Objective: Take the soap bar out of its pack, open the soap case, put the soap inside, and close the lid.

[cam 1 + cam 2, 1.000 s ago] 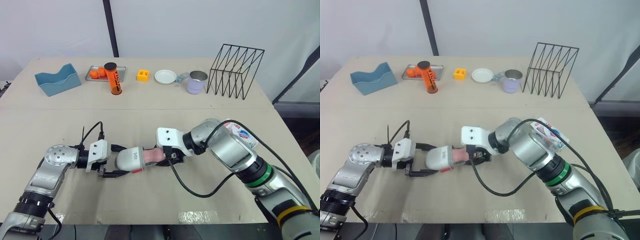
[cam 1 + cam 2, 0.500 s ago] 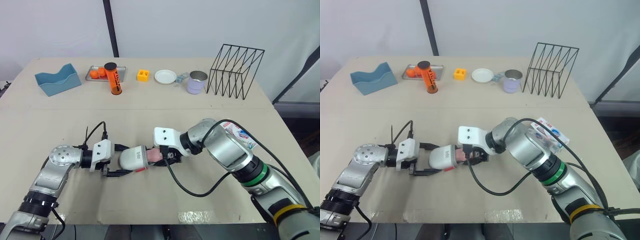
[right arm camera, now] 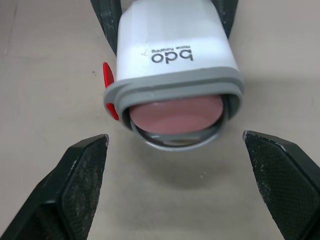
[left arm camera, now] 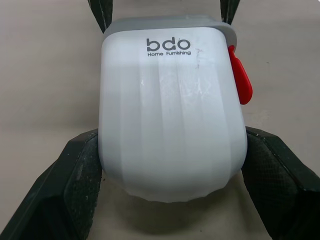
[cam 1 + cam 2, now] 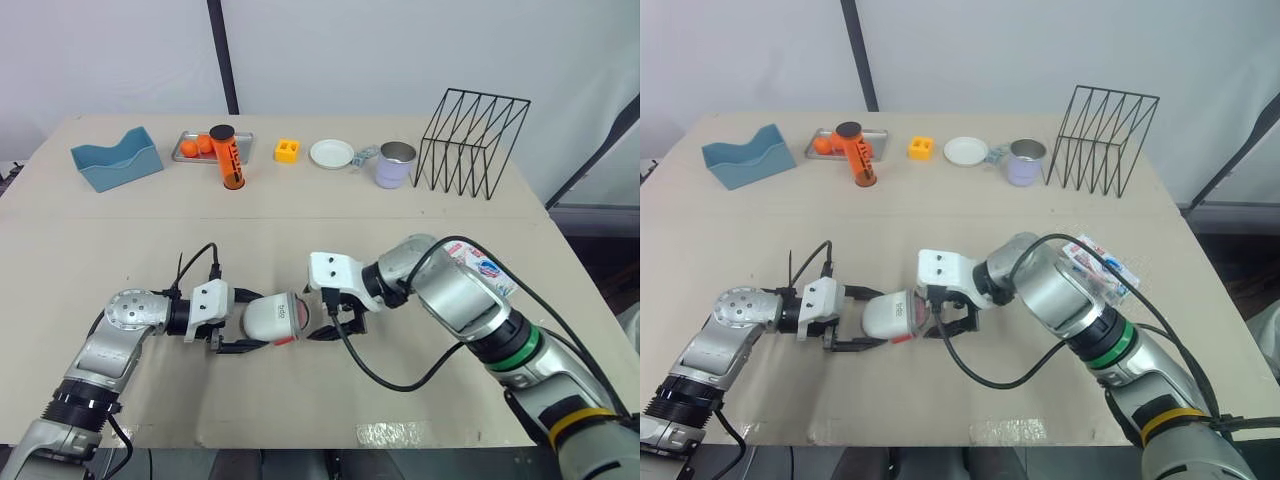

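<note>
Left fingers (image 4: 75, 175) grip the soap case (image 4: 170, 115), right fingers (image 3: 82, 175) spread apart, soap (image 3: 175, 112) mostly hidden inside

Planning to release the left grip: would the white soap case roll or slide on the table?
The soap case looks like hard, glossy plastic, so it probably slides. Its rounded sides may let it rock, though the red tab could check a roll. The pink soap at its open mouth might slip out.
</note>
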You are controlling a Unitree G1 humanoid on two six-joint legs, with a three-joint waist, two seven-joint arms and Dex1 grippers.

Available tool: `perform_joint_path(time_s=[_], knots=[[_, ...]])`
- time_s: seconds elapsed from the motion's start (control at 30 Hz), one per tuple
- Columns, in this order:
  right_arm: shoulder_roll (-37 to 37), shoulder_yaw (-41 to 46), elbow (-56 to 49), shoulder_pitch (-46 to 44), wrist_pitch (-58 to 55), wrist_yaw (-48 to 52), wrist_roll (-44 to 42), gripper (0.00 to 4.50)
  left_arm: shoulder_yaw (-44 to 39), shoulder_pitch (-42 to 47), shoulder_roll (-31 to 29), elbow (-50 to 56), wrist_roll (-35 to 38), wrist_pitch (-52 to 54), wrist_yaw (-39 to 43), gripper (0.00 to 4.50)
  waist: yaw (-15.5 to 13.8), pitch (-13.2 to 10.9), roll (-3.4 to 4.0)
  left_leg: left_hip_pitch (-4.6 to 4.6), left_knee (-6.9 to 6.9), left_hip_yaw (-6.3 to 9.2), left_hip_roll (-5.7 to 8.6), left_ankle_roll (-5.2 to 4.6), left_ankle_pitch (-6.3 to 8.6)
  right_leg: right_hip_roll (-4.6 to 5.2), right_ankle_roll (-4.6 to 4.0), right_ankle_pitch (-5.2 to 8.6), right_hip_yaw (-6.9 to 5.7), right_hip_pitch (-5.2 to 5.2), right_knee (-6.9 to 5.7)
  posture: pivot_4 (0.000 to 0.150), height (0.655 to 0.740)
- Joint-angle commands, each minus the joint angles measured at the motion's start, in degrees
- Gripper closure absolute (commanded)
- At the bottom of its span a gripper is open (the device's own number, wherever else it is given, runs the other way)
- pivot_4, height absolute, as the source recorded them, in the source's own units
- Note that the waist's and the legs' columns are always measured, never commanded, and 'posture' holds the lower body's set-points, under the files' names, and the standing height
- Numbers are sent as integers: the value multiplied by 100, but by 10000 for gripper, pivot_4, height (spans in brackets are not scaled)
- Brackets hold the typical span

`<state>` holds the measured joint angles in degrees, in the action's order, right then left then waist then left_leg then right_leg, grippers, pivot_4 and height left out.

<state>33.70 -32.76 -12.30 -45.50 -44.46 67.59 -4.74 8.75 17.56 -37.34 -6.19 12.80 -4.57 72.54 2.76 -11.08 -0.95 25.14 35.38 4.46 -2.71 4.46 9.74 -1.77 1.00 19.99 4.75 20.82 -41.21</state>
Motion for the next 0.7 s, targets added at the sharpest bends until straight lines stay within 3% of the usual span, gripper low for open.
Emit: perform_joint_path(time_s=[0.03,0.13,0.2,0.27,0.33,0.43,0.5,0.7], knots=[[114,419,-82,111,343,-50,-125,572,-54,89,-17,62,40,-21,-11,10277,0,0,0,0,0,0,0,0,0,0,0,0,0,0,0,1500,7400],[199,567,57,263,699,-70,-131,572,-66,104,-23,59,53,-15,-4,10277,0,0,0,0,0,0,0,0,0,0,0,0,0,0,0,1500,7400],[226,684,177,399,1013,-162,-84,5679,-72,112,-32,47,50,-20,0,10277,0,0,0,0,0,-1,0,0,0,0,0,0,0,0,0,1500,7400],[283,737,228,496,1160,-141,-92,12528,-77,119,-42,28,43,-30,5,10277,0,0,0,0,0,-1,1,0,0,0,0,0,0,-1,0,1500,7400],[359,761,245,585,1253,-76,-113,23553,-84,124,-52,18,43,-33,12,10277,0,0,0,0,0,-1,1,0,0,0,0,0,1,0,0,1500,7400],[433,765,256,683,1400,-37,-103,33789,-98,128,-61,26,51,-26,18,10277,0,0,0,0,0,-1,1,0,0,0,0,0,1,-1,0,1500,7400],[438,758,243,713,1460,-28,-105,43288,-104,134,-54,62,66,-17,16,10277,2,0,0,0,0,-1,0,0,0,0,0,0,1,0,0,1500,7400],[374,667,182,771,1609,-18,-58,44233,-73,199,14,135,84,52,-23,10277,0,0,0,0,0,-1,0,0,0,-1,0,0,1,-1,0,1500,7400]])
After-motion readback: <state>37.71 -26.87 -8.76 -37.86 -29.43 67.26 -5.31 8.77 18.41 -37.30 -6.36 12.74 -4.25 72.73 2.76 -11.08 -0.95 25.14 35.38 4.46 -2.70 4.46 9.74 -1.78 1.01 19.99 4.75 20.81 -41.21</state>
